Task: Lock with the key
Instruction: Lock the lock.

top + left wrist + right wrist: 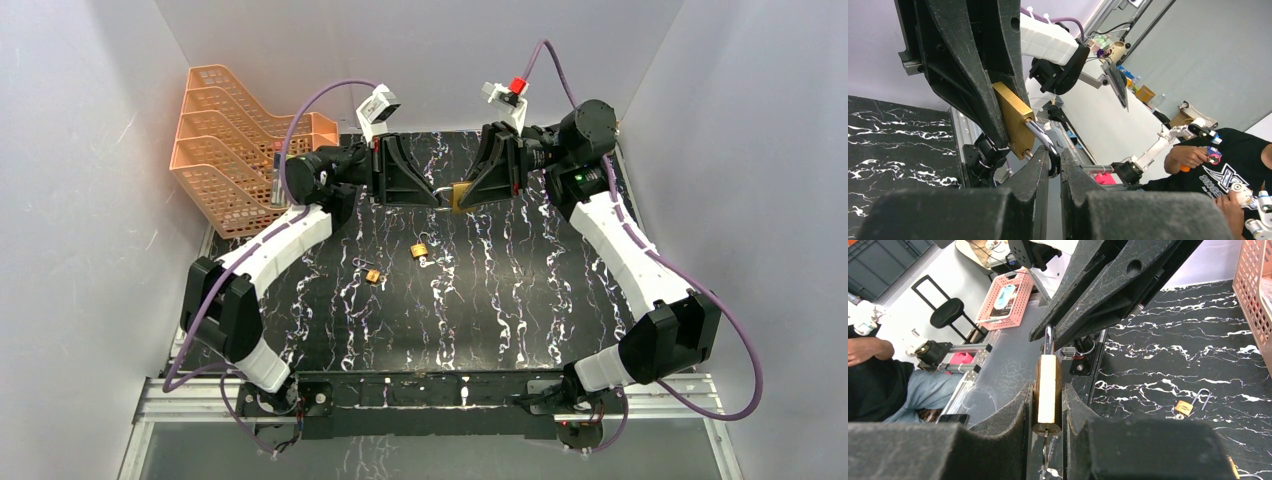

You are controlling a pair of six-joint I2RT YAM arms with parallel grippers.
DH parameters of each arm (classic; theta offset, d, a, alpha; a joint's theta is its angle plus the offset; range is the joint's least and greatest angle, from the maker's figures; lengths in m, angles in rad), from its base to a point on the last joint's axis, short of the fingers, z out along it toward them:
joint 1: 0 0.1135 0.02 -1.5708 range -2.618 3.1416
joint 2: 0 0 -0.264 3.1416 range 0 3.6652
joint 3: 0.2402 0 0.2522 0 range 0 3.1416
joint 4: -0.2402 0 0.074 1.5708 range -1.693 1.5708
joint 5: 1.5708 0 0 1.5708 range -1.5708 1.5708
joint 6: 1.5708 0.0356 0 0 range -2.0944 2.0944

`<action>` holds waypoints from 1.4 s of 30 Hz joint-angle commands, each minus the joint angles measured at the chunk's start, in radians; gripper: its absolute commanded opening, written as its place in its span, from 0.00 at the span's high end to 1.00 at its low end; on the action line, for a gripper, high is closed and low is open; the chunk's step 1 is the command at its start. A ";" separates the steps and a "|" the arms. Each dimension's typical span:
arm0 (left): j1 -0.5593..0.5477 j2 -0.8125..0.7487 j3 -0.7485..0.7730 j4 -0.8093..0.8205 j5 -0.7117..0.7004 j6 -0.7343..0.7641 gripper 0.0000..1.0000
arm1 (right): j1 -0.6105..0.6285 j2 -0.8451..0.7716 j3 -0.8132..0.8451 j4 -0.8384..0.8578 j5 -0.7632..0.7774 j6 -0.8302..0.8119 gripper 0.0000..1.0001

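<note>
A brass padlock (462, 195) hangs in the air at the back middle of the table, between both arms. My right gripper (1047, 396) is shut on its brass body (1047, 382), one pad on each flat face. A key (1046, 442) sticks out of the underside of the padlock, below the pads. My left gripper (1055, 157) is shut on the tip of the steel shackle (1040, 136), which curves out of the brass body (1014, 120). In the top view the left gripper (437, 194) and right gripper (472, 190) meet tip to tip.
Stacked orange baskets (235, 150) stand at the back left. Two small brass padlocks lie on the black marbled table, one (420, 250) near the middle with its shackle open, another (373, 276) to its left. The right wrist view shows both small padlocks (1184, 407).
</note>
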 commanded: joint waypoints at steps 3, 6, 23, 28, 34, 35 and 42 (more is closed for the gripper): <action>-0.064 0.062 -0.046 0.374 -0.071 0.088 1.00 | 0.112 -0.035 0.033 0.091 0.130 0.005 1.00; -0.075 0.090 -0.046 0.374 -0.072 0.100 1.00 | 0.130 -0.034 0.029 0.096 0.142 0.004 1.00; -0.092 0.189 0.016 0.361 -0.102 0.123 1.00 | 0.213 -0.022 0.020 0.059 0.171 -0.047 1.00; -0.077 0.162 0.019 0.350 -0.071 0.126 1.00 | 0.211 -0.041 0.095 -0.202 0.181 -0.235 1.00; -0.014 0.121 -0.006 0.329 -0.057 0.134 1.00 | 0.163 -0.082 0.134 -0.353 0.205 -0.345 1.00; -0.002 0.112 -0.016 0.329 -0.057 0.133 1.00 | 0.151 -0.090 0.134 -0.363 0.206 -0.350 1.00; 0.054 0.062 -0.040 0.323 -0.056 0.129 1.00 | 0.087 -0.130 0.127 -0.408 0.204 -0.370 1.00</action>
